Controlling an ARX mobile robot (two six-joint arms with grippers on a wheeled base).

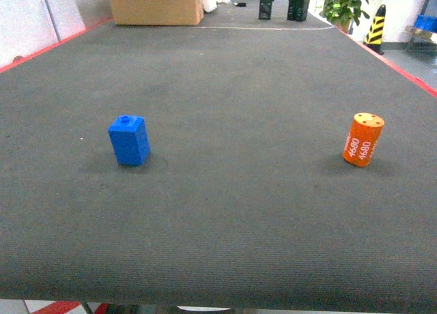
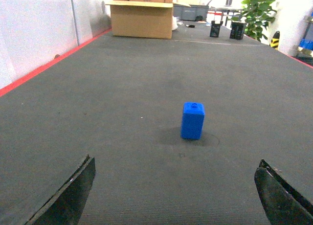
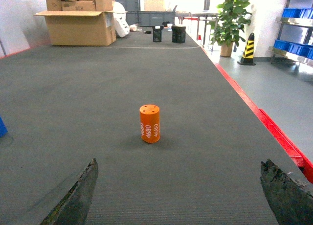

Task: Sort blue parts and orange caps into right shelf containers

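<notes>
Here my left gripper (image 2: 173, 195) has its dark fingers (image 2: 68, 195) spread wide at the bottom corners of the frame, holding nothing; the small bright blue rectangular plastic block (image 2: 192, 120) stands upright mid-frame on the dark grey mat (image 2: 122, 78). Likewise, my right gripper (image 3: 178, 195) gapes empty, the small orange "4680" cylinder (image 3: 149, 117) standing at centre, untouched.

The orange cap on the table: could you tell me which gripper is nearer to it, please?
Right. The right gripper is open and faces the orange cap directly ahead. The left gripper faces the blue part, with the cap outside its view.
</notes>
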